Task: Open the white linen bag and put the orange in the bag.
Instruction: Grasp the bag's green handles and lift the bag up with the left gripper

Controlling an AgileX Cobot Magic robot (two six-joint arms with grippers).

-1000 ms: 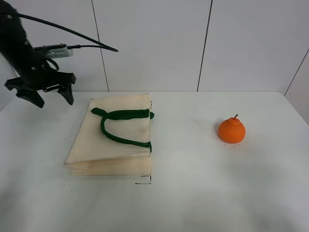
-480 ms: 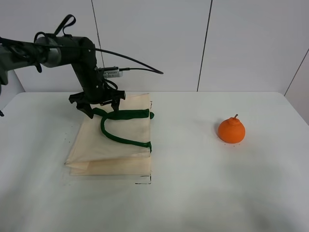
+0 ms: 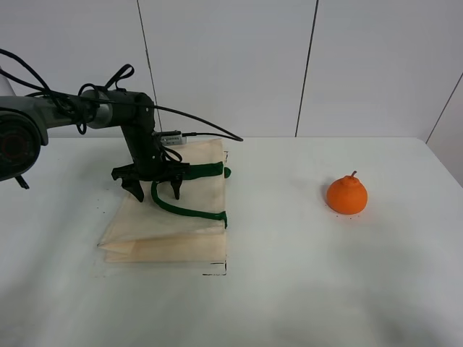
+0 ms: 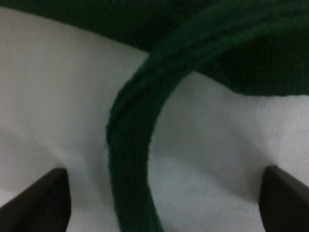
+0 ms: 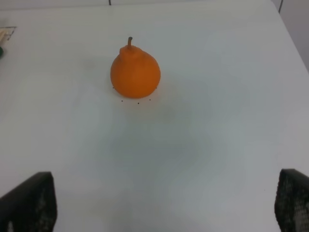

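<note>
The left gripper (image 3: 156,194), jaws released wide, hangs over the flat cream linen bag (image 3: 155,230), whose dark green strap handle (image 4: 131,159) lies between them.

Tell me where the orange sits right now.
In the exterior high view the orange sits on the right of the table, well apart from the white linen bag on the left.

The left gripper (image 3: 157,194) has swung in and dropped over the green handle (image 3: 192,212).
</note>
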